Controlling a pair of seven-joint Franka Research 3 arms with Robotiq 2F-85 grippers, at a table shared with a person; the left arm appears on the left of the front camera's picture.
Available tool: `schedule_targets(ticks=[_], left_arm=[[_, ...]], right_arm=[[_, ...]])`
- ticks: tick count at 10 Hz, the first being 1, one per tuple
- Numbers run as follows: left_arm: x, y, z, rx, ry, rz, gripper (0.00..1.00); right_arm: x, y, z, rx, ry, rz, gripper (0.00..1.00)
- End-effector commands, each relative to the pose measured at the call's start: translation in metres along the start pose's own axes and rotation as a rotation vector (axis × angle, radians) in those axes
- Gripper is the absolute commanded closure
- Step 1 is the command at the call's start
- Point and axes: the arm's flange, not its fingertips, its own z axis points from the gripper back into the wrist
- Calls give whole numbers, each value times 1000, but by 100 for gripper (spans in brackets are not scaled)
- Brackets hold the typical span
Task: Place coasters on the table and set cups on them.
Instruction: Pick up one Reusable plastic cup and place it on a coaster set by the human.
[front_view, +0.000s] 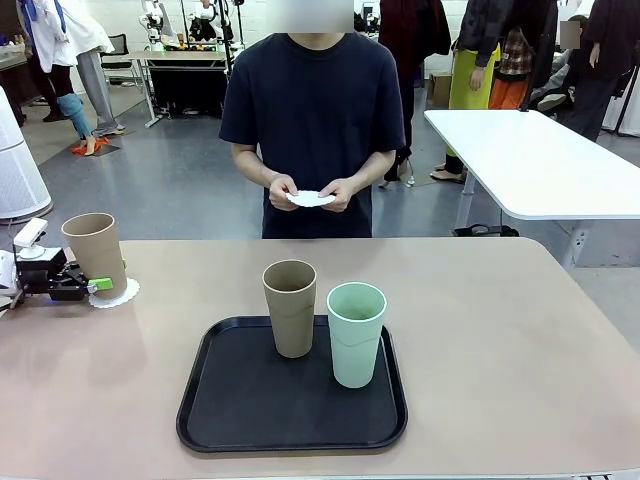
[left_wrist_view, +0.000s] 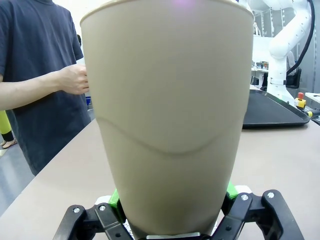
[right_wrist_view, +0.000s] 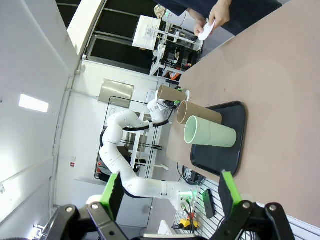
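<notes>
At the table's (front_view: 500, 330) far left, my left gripper (front_view: 92, 286) is shut on the base of a tan cup (front_view: 96, 252). That cup stands upright over a white lacy coaster (front_view: 122, 294). In the left wrist view the cup (left_wrist_view: 170, 110) rises between the green pads (left_wrist_view: 116, 198). A second tan cup (front_view: 290, 308) and a mint green cup (front_view: 356, 334) stand on the black tray (front_view: 230, 410). The person holds more white coasters (front_view: 311, 198) in both hands. My right gripper (right_wrist_view: 170, 200) hangs open and empty, high off the table's right side, with both tray cups (right_wrist_view: 210, 134) in its view.
The person stands at the table's far edge, centre. A white-topped table (front_view: 540, 160) lies beyond at the right. Bare tabletop spreads right of the tray and between the tray and the person.
</notes>
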Motion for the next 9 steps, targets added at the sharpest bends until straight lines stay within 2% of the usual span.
schedule_targets(ticks=[1,4,5,9], left_arm=[[-14,3,8,1,-13,19,22],[-17,0,6,-19,22,31,22],[-1,0,0,-3,1,15,22],[-1,0,0,-3,1,15,22]], right_arm=[[1,0,-2,6,-13,-4,0],[1,0,-2,6,-13,-4,0],[1,0,-2,6,-13,-4,0],[1,0,-2,6,-13,-4,0]])
